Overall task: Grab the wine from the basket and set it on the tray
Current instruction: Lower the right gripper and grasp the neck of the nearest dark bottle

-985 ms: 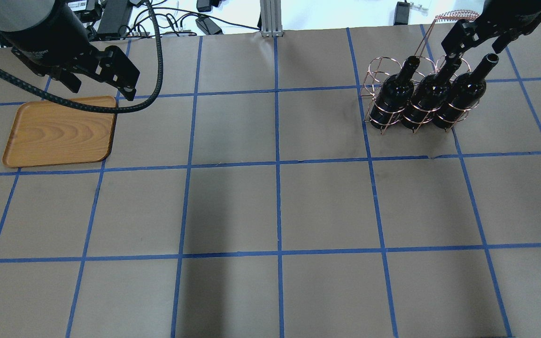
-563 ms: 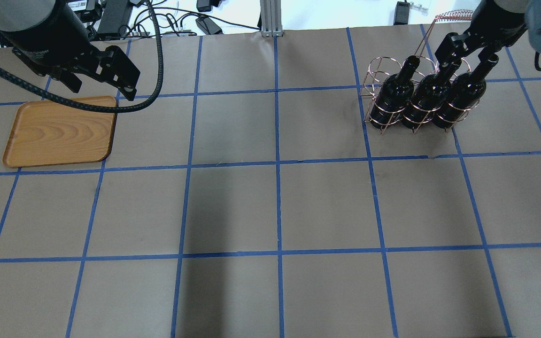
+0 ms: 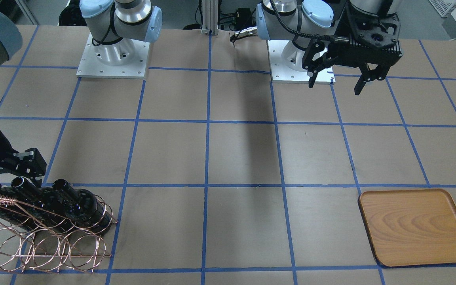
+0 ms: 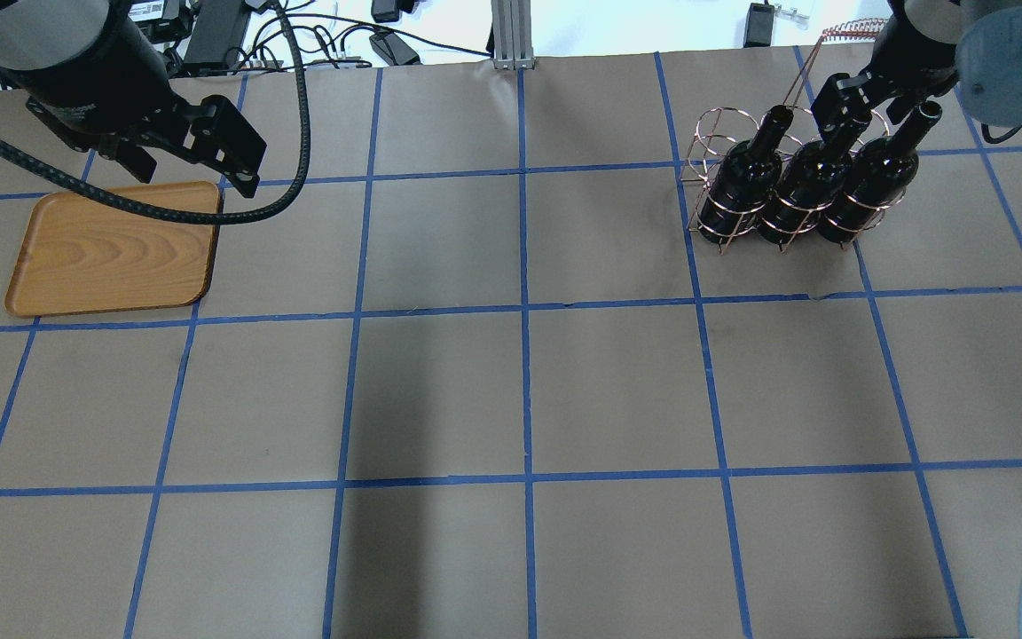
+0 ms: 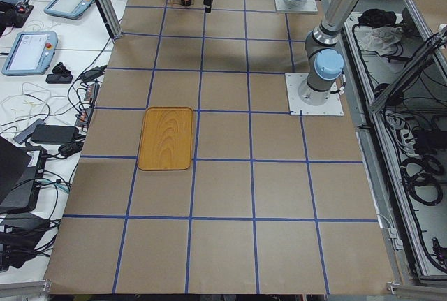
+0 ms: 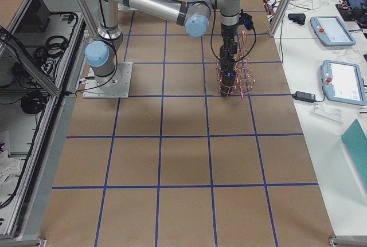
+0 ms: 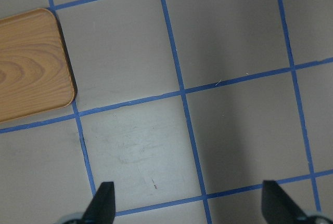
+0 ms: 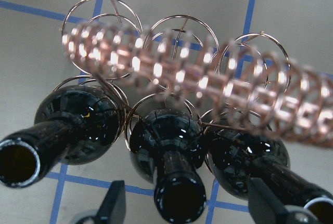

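Note:
Three near-black wine bottles stand upright in the copper wire basket [image 4: 713,135] at the far right: left [image 4: 742,191], middle [image 4: 804,186], right [image 4: 870,182]. My right gripper [image 4: 861,111] is open and sits just above their necks. In the right wrist view its fingers [image 8: 115,203] stand either side of the middle bottle's neck [image 8: 179,193], not touching it. The basket's coiled handle [image 8: 208,89] crosses that view. My left gripper [image 4: 192,173] is open and empty, above bare table to the right of the wooden tray [image 4: 112,248].
The table is brown paper with a blue tape grid. The basket's empty loops [image 3: 46,249] lie on the operators' side of the bottles. A metal post [image 4: 511,35] and cables stand at the table's far edge. The tray's corner [image 7: 31,68] shows in the left wrist view.
My right gripper has come down and in over the bottle necks, now straddling the middle one. My left arm has shifted only slightly. Bottles, basket and tray have not moved.

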Controlling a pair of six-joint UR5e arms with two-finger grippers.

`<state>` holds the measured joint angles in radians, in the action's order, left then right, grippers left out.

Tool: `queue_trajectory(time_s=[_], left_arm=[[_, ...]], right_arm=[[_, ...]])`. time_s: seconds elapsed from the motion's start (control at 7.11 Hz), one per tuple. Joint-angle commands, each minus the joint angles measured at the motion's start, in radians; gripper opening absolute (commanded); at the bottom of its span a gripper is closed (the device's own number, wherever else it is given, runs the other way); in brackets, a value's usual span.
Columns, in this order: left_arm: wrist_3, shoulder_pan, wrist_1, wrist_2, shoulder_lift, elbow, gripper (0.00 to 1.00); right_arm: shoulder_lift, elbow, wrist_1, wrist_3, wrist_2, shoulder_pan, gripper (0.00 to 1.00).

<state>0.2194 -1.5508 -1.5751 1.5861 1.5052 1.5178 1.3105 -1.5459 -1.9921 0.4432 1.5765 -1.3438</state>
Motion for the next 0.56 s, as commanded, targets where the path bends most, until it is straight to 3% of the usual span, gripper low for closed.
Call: queue_trajectory(time_s=[0.0,0.42], left_arm=[[0.000,0.000,0.001,0.000,0.000,0.001,1.00],[0.000,0.000,0.001,0.000,0.000,0.001,1.00]], right_arm=[[-0.004,0.000,-0.007,-0.014,-0.010,0.000,0.72],[-0.004,0.000,-0.005,-0.020,-0.036,0.000,0.60]])
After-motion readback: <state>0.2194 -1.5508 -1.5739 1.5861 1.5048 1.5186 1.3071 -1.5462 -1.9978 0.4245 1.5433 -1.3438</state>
